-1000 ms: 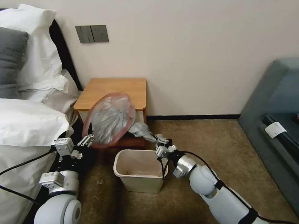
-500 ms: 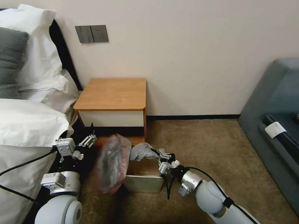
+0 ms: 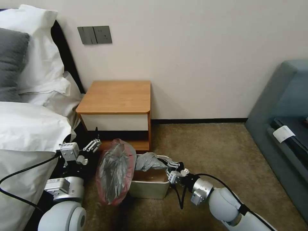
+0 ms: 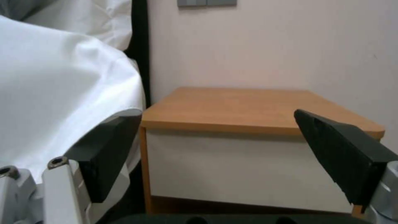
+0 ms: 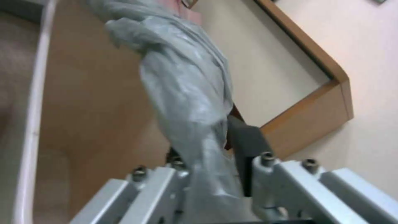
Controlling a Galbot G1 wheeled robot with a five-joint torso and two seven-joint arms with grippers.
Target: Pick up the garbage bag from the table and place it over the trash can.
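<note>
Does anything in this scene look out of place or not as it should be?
Yes. The bag is not over the can: its red-rimmed mouth hangs beside the can's left side, facing outward. The right claw grips only its twisted tail above the can. The left claw is open, holding nothing.

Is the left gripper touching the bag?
Apart. In the left wrist view the left gripper stands open with nothing between its fingers; the head view shows floor between it and the bag.

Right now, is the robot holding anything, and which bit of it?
Yes. The right tool pinches the garbage bag by its twisted grey tail end, over the trash can. The left tool is open, holding nothing.
</note>
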